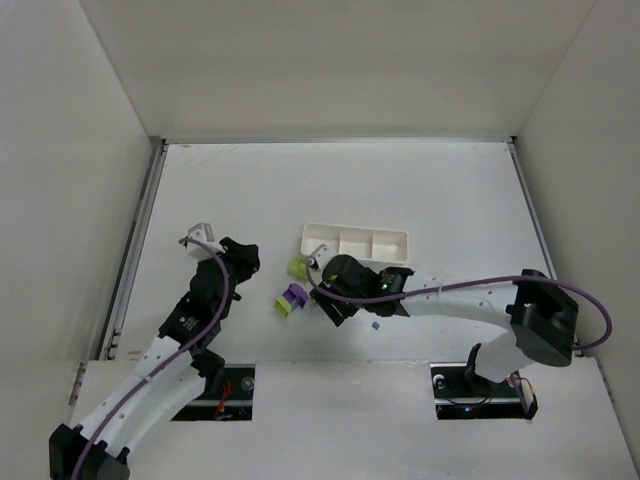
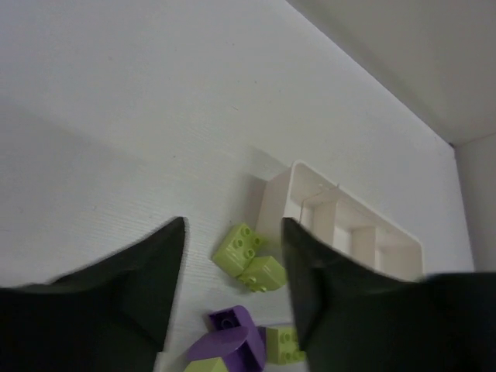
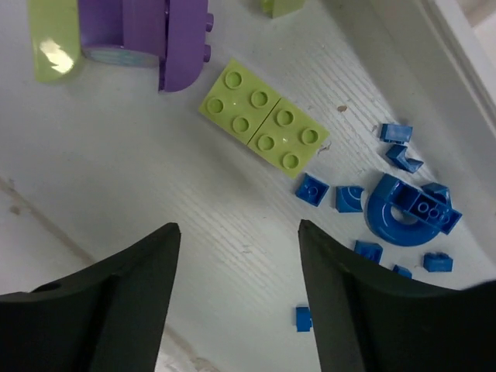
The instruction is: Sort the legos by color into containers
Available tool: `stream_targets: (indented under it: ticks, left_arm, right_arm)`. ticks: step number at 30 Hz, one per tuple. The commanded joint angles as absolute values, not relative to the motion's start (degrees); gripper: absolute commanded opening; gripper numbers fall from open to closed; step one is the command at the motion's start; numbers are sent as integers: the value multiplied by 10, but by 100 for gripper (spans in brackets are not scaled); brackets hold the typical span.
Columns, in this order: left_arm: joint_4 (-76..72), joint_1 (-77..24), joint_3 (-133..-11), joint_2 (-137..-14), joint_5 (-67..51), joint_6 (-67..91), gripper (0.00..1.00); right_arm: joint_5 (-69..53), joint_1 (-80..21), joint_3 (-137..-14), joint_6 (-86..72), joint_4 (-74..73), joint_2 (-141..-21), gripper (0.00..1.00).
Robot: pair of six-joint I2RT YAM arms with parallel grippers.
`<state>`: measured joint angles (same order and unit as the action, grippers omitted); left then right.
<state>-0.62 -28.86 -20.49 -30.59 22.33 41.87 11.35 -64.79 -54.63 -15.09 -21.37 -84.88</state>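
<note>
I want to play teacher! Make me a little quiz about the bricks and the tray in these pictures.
1. True or false: the purple block lies inside the tray.
2. How many compartments does the tray have?
3. What colour is the round piece? A green, B blue, C purple.

Key: 1 false, it lies on the table outside the tray. 2 three. 3 B.
</note>
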Motion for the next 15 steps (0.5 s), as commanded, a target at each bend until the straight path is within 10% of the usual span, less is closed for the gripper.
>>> stream_targets:
  ticks: [1,7,15]
  left_arm:
    - [-59,-290,-236,-343,202,364,34]
    - [-121,-266,-194,-361,171,366,17]
    - [-178,-234,-158,-352,144,375,40]
  right_arm:
    - [77,-636,-596,-56,-180,-871,70]
    - [82,-602,-621,23,-171,-916,77]
    - [34,-588,-656,66,-187,-958,80]
